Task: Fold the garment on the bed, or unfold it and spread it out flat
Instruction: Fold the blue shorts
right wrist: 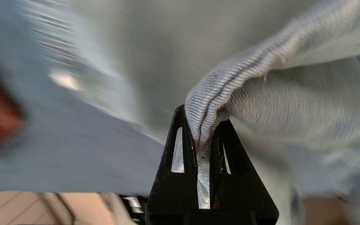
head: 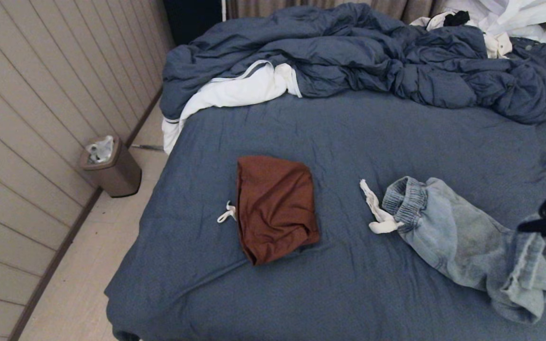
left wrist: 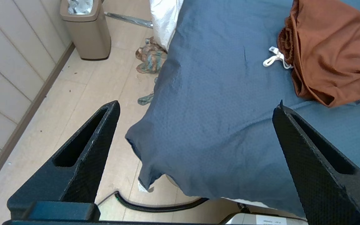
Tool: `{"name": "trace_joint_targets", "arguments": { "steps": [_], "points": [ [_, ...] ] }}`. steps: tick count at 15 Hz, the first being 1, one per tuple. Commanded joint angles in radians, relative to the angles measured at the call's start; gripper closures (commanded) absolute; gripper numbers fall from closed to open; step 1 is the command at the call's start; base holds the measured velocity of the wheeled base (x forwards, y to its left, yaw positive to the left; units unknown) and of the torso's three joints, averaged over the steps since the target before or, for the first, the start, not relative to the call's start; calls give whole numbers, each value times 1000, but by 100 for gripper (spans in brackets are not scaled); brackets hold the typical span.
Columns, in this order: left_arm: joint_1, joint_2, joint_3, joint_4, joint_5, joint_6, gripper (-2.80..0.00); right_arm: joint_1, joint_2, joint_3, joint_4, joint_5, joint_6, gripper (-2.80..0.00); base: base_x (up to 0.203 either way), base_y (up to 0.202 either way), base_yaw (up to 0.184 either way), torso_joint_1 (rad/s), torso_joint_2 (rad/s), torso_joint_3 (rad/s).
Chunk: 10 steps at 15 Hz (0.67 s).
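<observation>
A light-blue denim garment with an elastic waistband and a white drawstring lies crumpled on the right of the bed. At the head view's right edge, my right gripper is shut on a hem fold of that denim, which is pinched between its fingers. A rust-brown garment lies folded at the bed's middle, also seen in the left wrist view. My left gripper hangs open and empty above the bed's near left corner, outside the head view.
A bunched blue duvet with white lining fills the far end, with white clothes behind it. A tan waste bin stands on the floor by the left wall. A patterned cloth and a black cable lie on the floor.
</observation>
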Motion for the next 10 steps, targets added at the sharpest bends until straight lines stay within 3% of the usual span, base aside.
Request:
{"name": "trace_joint_targets", "arguments": {
  "steps": [1, 5, 10],
  "points": [
    [1, 2, 0, 0, 0, -1, -280, 189, 20, -105, 3, -31, 131, 0, 0, 0, 0, 0, 0, 0],
    [2, 2, 0, 0, 0, -1, -280, 415, 105, -300, 3, -148, 286, 0, 0, 0, 0, 0, 0, 0],
    [0, 2, 0, 0, 0, -1, -280, 521, 233, -486, 4, -254, 351, 0, 0, 0, 0, 0, 0, 0]
  ]
}}
